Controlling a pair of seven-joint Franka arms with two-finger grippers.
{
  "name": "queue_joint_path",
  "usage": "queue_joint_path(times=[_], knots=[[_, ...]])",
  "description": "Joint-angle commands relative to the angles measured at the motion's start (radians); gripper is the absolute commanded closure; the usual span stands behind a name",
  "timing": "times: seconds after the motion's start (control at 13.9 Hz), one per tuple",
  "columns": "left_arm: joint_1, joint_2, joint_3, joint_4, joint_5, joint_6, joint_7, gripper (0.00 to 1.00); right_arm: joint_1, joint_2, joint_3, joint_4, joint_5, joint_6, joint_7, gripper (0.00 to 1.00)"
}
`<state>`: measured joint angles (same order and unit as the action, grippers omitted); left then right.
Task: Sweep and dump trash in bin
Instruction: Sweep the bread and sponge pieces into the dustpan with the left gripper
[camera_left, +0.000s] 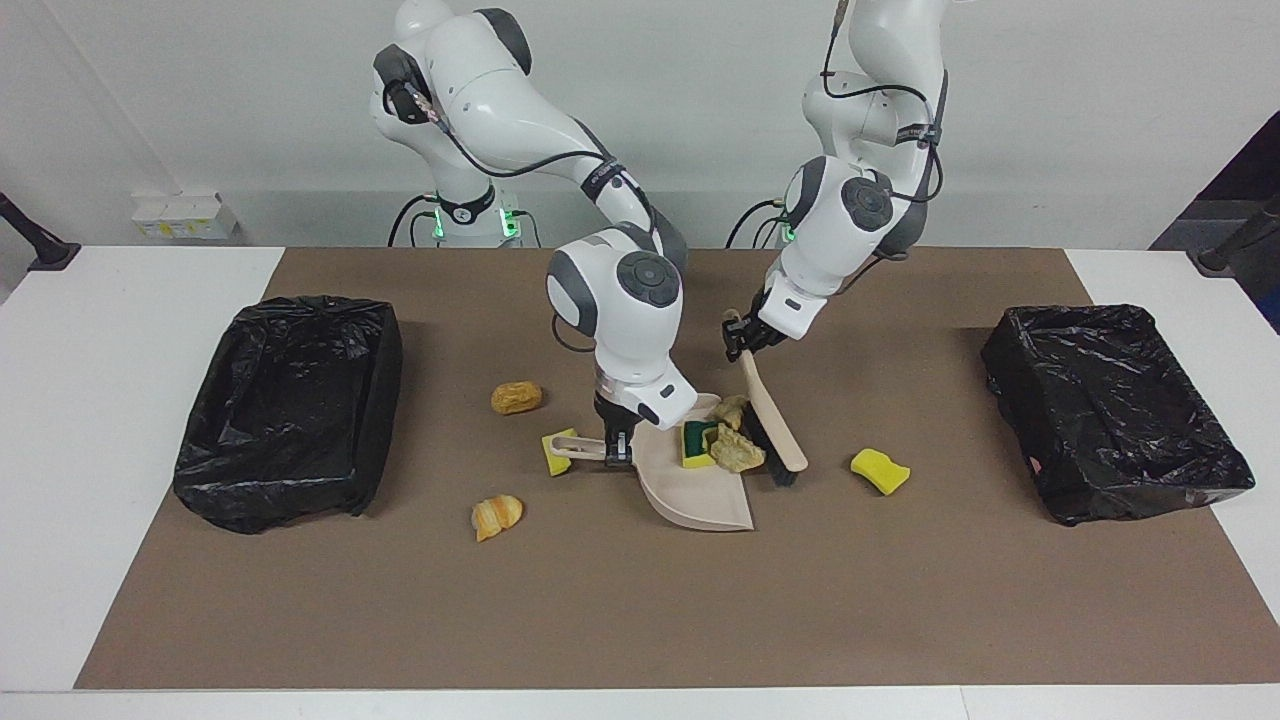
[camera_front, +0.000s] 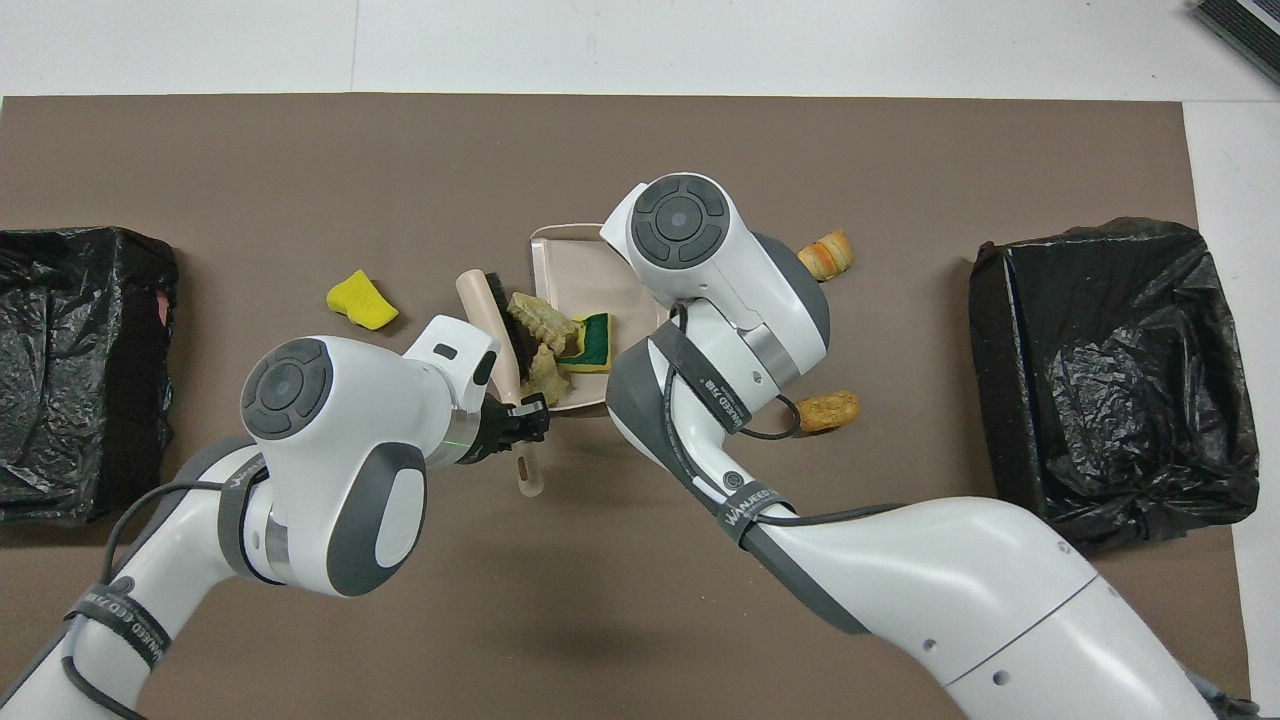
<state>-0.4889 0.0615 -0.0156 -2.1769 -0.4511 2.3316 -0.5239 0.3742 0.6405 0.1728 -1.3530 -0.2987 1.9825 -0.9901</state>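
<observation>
My right gripper (camera_left: 615, 445) is shut on the handle of the beige dustpan (camera_left: 700, 495), which rests on the mat. My left gripper (camera_left: 742, 340) is shut on the beige brush (camera_left: 770, 425), whose bristles press against the pan's mouth. Trash in the pan: a green-backed sponge (camera_left: 695, 440) and two tan chunks (camera_left: 737, 452) (camera_front: 535, 318). A yellow sponge (camera_left: 880, 470) lies on the mat toward the left arm's end. Another yellow bit (camera_left: 555, 455) sits by the pan's handle. Two orange-brown lumps (camera_left: 516, 397) (camera_left: 497, 515) lie toward the right arm's end.
Two black-lined bins stand on the brown mat, one at the right arm's end (camera_left: 290, 405) and one at the left arm's end (camera_left: 1115, 410). In the overhead view the right arm (camera_front: 720, 300) hides the pan's handle and its own gripper.
</observation>
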Motion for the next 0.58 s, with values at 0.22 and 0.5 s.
queue_joint_path(times=[0.22,0.5], knots=[[0.050,-0.026,0.013,0.035,-0.049,0.023,-0.018,1.00,-0.012,0.010,0.008,-0.006,-0.010,0.035,-0.018,1.00],[0.125,-0.040,0.026,0.097,0.094,-0.229,0.024,1.00,-0.015,0.008,0.008,-0.017,-0.010,0.055,-0.045,1.00]])
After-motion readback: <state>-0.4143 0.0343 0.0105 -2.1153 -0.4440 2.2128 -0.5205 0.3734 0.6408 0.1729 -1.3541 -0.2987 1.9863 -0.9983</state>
